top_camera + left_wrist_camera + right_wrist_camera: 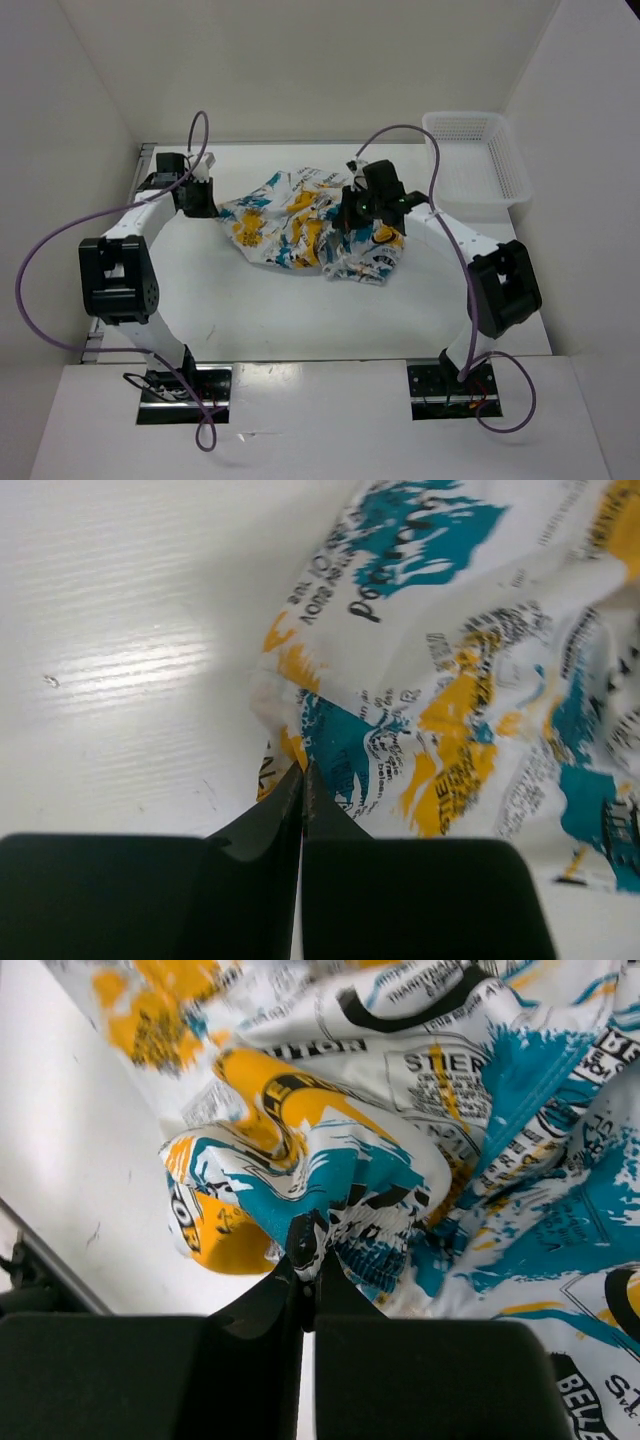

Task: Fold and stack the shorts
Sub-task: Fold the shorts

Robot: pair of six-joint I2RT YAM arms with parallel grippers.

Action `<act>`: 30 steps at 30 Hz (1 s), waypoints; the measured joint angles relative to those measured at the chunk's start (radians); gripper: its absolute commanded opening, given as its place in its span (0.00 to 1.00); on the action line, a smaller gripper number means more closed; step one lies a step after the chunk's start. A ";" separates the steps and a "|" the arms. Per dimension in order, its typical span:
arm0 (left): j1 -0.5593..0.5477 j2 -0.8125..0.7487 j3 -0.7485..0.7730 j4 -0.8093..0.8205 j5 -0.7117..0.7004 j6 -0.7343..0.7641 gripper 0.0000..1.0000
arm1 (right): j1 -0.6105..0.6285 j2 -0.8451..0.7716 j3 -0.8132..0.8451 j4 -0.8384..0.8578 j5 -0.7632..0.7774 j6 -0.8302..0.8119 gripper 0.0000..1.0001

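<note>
The shorts point(310, 232), white with a teal, yellow-orange and black print, lie crumpled on the white table at its middle back. My left gripper point(207, 203) is at their left edge. In the left wrist view its jaws point(303, 772) are pressed together at the hem of the shorts point(450, 680), pinching the fabric edge. My right gripper point(352, 215) is over the right part of the shorts. In the right wrist view it point(310, 1265) is shut on a bunched fold of the shorts point(330, 1185), which is lifted a little.
A white plastic mesh basket point(478, 158) stands at the back right corner of the table point(250, 310). White walls close in the left, back and right sides. Purple cables loop from both arms.
</note>
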 measured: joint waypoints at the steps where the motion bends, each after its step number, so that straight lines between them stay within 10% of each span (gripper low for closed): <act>1: 0.004 -0.025 -0.006 -0.018 0.007 0.000 0.00 | -0.006 0.027 0.049 -0.006 -0.002 -0.022 0.00; 15: 0.094 -0.113 -0.215 -0.109 0.021 0.001 0.68 | -0.089 0.030 -0.041 -0.126 0.019 -0.174 0.08; 20: 0.085 -0.098 -0.204 -0.087 0.018 0.001 0.75 | -0.085 -0.007 -0.109 -0.154 0.008 -0.169 0.51; 30: 0.084 -0.005 -0.167 0.053 -0.018 0.000 0.76 | -0.019 -0.202 -0.260 -0.057 -0.106 -0.031 0.70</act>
